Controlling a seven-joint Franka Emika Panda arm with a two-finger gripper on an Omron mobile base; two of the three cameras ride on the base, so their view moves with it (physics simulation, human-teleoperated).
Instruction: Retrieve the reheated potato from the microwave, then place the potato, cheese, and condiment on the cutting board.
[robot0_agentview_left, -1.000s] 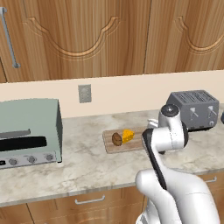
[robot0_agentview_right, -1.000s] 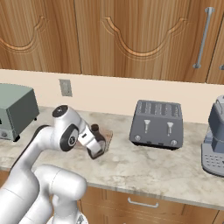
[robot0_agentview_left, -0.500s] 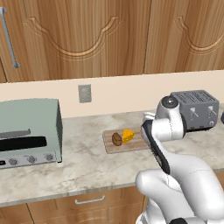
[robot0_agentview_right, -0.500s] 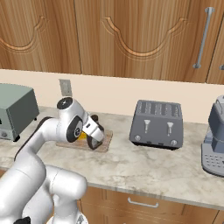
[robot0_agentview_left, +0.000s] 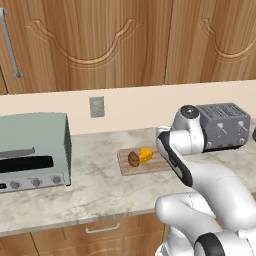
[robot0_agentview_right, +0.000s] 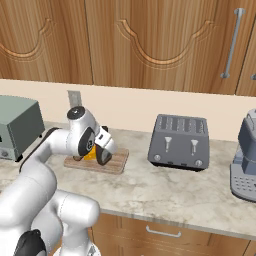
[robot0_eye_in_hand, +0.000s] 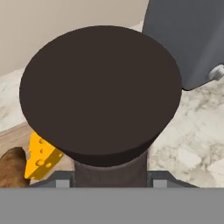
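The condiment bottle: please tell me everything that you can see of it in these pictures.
The condiment bottle is dark brown-black, with a wide round flat cap and a narrower, slightly lighter neck under it. In the hand view the camera looks down on its cap; the neck sits between the two fingers of the gripper, which is closed on it. Its body and base show below the gripper, but I cannot tell whether it touches the cutting board. It is beside the cheese and potato, near the grey toaster.

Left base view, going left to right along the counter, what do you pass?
Toaster oven → potato → cheese → robot arm → toaster.
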